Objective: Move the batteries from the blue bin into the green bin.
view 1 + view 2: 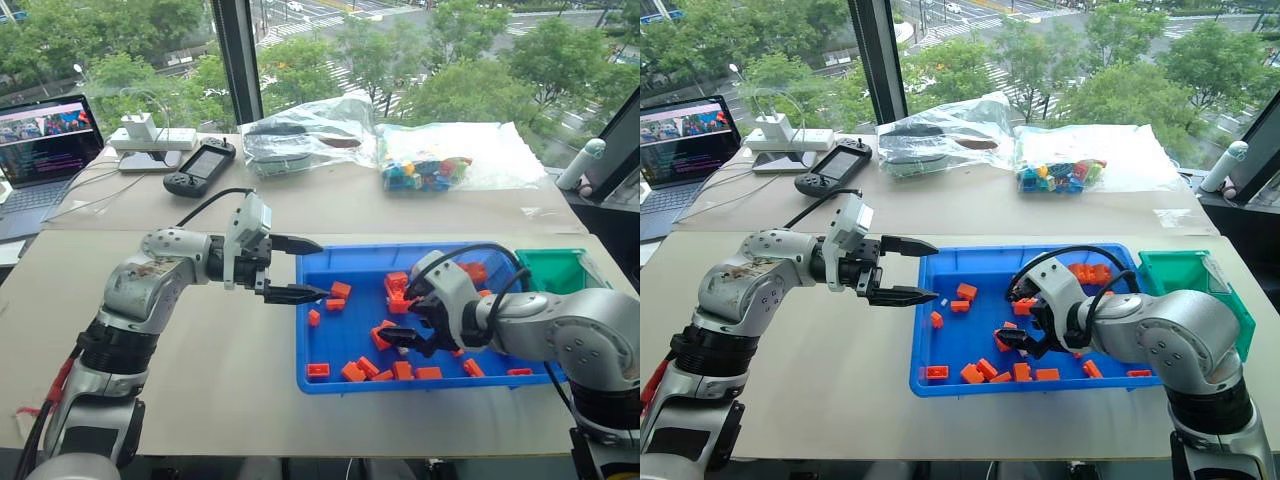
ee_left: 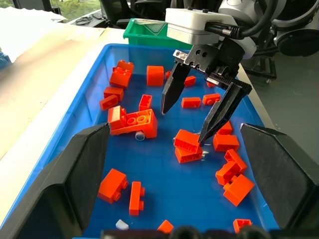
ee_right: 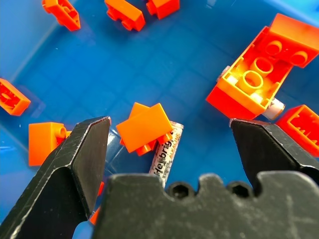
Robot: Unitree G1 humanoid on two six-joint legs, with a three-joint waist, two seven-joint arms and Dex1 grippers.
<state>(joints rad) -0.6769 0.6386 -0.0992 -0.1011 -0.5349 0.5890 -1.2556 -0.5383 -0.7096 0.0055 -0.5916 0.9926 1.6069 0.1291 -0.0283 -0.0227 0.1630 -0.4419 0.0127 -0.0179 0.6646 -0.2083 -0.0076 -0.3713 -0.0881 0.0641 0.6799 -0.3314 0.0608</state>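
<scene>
The blue bin (image 1: 400,387) holds many orange bricks (image 1: 397,285). My right gripper (image 1: 398,322) hangs open low over the bin's middle, pointing down. Between its fingers (image 3: 84,149) lies a battery (image 3: 167,153), whitish with print, half covered by a small orange brick (image 3: 147,127). A second battery's end (image 3: 274,106) pokes out from under a big orange brick (image 3: 259,69). My left gripper (image 1: 310,268) is open and empty, level over the bin's left rim. The green bin (image 1: 555,270) stands against the blue bin's far right corner.
The bins sit on a beige table top. Behind it stand a laptop (image 1: 40,150), a charger block (image 1: 145,130), a handheld console (image 1: 200,165), a plastic bag of dark items (image 1: 300,135), a bag of colourful bricks (image 1: 425,172) and a white bottle (image 1: 582,163).
</scene>
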